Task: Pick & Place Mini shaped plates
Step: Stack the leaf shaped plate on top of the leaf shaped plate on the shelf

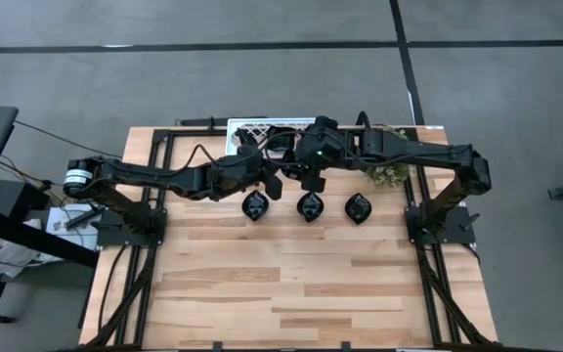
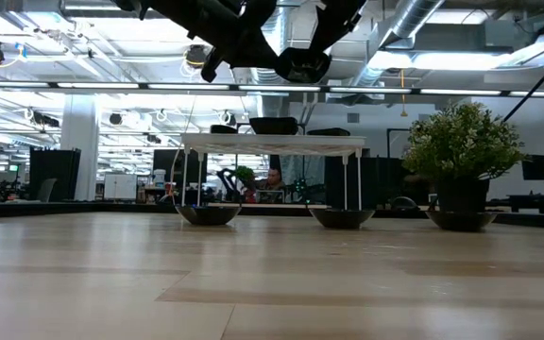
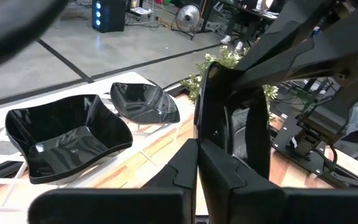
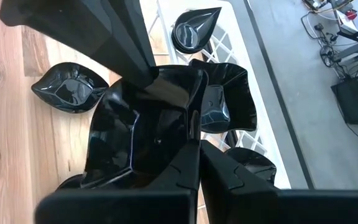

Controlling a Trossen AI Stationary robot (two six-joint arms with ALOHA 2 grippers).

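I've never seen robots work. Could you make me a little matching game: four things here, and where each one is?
1. square plate
2. leaf-shaped plates
3. potted plant
4. white rack

A. in a row on the wooden table
B. up in the air, gripped by the right gripper
C. back edge, left of the plant
D. back of the table, right side

Pairs: 1-B, 2-A, 3-D, 4-C

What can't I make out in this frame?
High view: the arms cover most of the rack, so its plates cannot be counted.
Right wrist view: the held plate hides parts of the rack plates behind it.
Low view: the table plates are edge-on; shapes unreadable.
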